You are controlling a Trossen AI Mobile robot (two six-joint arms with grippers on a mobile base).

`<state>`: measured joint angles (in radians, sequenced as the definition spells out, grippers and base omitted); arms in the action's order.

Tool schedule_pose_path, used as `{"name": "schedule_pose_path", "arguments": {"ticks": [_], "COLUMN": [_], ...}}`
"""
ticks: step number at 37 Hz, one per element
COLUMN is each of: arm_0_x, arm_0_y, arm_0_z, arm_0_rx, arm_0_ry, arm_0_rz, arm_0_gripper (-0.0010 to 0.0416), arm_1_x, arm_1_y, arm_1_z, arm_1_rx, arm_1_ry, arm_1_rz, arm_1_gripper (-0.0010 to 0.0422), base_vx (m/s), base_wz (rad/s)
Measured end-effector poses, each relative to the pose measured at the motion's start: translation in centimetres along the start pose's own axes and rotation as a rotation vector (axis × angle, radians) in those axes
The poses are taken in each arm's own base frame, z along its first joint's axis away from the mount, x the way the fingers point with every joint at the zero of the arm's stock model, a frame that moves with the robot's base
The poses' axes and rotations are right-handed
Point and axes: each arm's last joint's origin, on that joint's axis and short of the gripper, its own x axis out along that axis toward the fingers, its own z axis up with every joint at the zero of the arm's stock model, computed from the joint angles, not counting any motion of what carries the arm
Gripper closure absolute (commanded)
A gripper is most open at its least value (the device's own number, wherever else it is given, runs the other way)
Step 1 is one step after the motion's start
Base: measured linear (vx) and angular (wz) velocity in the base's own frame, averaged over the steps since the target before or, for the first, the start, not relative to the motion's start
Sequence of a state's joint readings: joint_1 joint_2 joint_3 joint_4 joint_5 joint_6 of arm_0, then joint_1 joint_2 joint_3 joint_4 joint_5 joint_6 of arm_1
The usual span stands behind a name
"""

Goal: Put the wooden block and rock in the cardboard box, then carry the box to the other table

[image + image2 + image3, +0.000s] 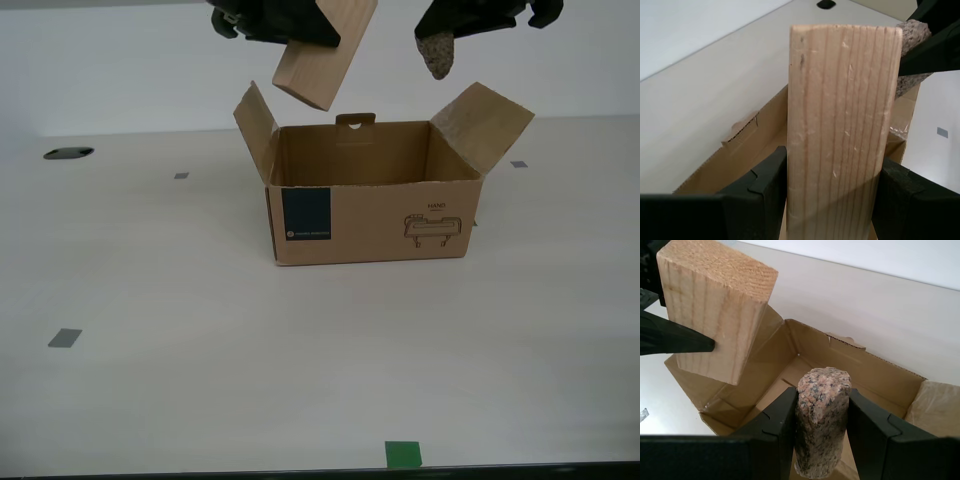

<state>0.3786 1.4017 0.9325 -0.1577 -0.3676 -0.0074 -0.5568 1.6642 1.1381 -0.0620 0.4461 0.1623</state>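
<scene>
So the light tan rectangular wooden block (pixel 320 55) is up in the air over the open brown corrugated cardboard box (pixel 372 215), long axis tilted, its lower end pointing down toward the exterior view's left side of the box opening. Our second gripper (pixel 827 192) is clamped on it, one black pad on each side of the grain face. Just beside it, toward the exterior view's right, the small speckled grey-brown rock (pixel 436 52) hangs narrow end down above the box too, pinched between the pads of our first gripper (pixel 821 440). The box stands upright on the pale table (pixel 200 330), flaps splayed out, dark blue square label (pixel 306 215) facing us, line drawing (pixel 433 228) alongside it.
</scene>
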Motion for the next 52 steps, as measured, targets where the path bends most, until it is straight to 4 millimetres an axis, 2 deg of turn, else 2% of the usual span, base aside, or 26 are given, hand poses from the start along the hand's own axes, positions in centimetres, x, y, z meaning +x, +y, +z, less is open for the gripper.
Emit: {"name": "schedule_pose_path", "arguments": {"ticks": [22, 28, 52], "arm_0_x": [1.2, 1.3, 1.4], "arm_0_y": [-0.3, -0.4, -0.4], "arm_0_z": [-3.5, -4.2, -4.4], "arm_0_rx": [-0.010, -0.002, 0.001], "arm_0_ry": [-0.038, -0.020, -0.013], "arm_0_rz": [0.004, 0.004, 0.005], "arm_0_gripper": [0.0406, 0.0406, 0.0406], "arm_1_x": [0.8, 0.8, 0.8], "arm_1_y": [-0.6, -0.6, -0.6], "arm_1_z": [-2.6, -2.7, -2.7], "arm_1_rx": [0.056, 0.046, 0.021], "arm_1_ry": [-0.019, -0.017, -0.016], "arm_1_rz": [-0.038, -0.039, -0.039], "arm_1_gripper": [0.0412, 0.0412, 0.0412], "base_vx": [0.000, 0.000, 0.000], "base_wz": [0.000, 0.000, 0.000]}}
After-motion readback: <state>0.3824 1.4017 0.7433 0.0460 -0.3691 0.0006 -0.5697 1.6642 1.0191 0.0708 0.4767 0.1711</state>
